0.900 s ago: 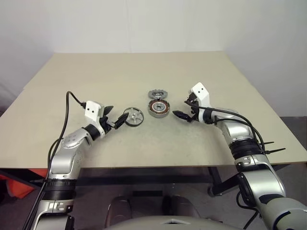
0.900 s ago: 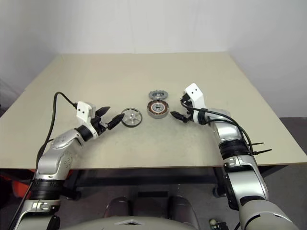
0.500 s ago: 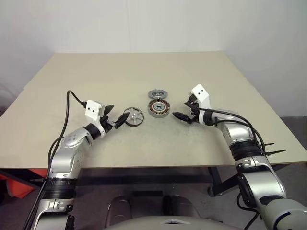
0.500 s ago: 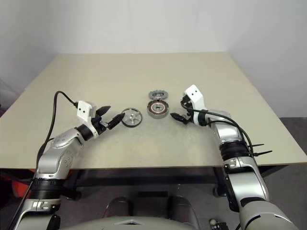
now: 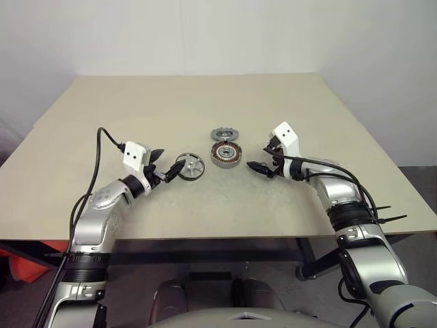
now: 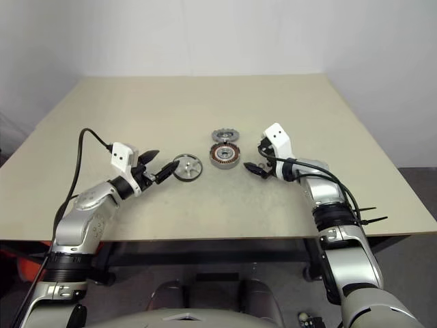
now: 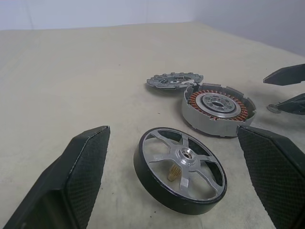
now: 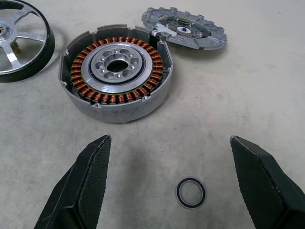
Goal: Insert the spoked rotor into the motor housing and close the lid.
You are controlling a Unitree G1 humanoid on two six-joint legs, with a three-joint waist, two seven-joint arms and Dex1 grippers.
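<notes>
Left gripper (image 7: 174,183), its black fingers wide apart, frames the shiny silver spoked rotor (image 7: 181,168) lying flat on the beige table (image 5: 205,109), untouched. Right gripper (image 8: 167,191) hovers likewise spread near the squat grey motor housing with copper windings (image 8: 116,77); the flat dull-grey lid (image 8: 183,32) lies just behind it. Pickup is seemingly pending: the left fingers must advance and close across the rim.

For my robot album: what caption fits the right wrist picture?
Open right pincer faces the motor housing, a small ring lying between its fingers.
</notes>
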